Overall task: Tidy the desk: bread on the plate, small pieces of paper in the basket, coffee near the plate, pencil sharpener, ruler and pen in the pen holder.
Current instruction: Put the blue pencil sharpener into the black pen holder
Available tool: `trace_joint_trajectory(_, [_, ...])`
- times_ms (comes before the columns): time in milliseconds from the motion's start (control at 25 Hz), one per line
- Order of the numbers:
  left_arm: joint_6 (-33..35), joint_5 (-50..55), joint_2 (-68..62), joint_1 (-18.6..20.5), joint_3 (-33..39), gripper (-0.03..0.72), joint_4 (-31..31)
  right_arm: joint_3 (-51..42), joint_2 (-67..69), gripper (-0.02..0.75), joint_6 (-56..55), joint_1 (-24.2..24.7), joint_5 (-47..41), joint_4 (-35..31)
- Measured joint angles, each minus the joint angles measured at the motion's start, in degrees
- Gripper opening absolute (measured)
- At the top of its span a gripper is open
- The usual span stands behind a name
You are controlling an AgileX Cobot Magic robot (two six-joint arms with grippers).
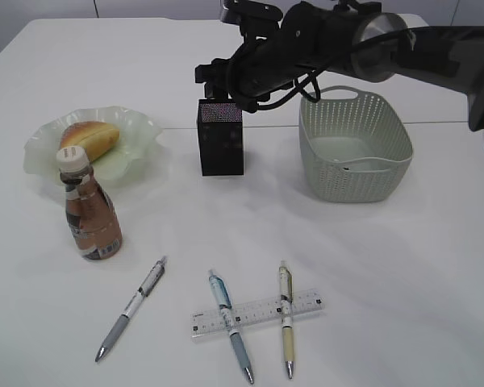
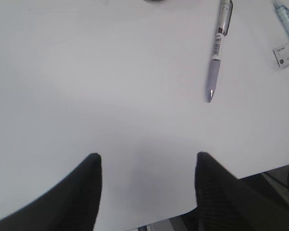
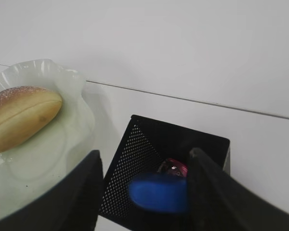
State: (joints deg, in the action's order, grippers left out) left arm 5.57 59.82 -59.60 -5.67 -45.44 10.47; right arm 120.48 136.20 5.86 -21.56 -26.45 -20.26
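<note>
Black mesh pen holder stands upright near mid-desk, between the plate and the basket, apart from both. Right gripper hangs directly over its open mouth; a blue object sits between the jaws, but whether they pinch it cannot be told. Bread lies on the plate; coffee stands just before the rim. Three pens and the ruler lie near the front edge, two pens crossing the ruler. Left gripper hovers with jaws apart over bare desk at the front edge, holding nothing.
</note>
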Motion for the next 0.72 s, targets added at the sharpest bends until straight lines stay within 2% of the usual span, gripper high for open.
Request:
trace_joint_trajectory(200, [0.0,0.0,0.0,0.0,0.0,0.45,0.0,0.0,0.0,0.409,0.0,0.0,0.0,-0.1])
trace_joint_trajectory(360, [0.0,0.0,0.0,0.0,0.0,0.45,0.0,1.2,0.0,0.409,0.0,0.0,-5.6,-0.1])
trace_joint_trajectory(520, [0.0,0.0,0.0,0.0,0.0,0.45,0.0,6.1,0.0,0.409,-3.3,0.0,-18.1,1.9])
trace_joint_trajectory(720, [0.0,0.0,0.0,0.0,0.0,0.45,0.0,14.4,0.0,0.409,-11.8,0.0,-36.7,10.1])
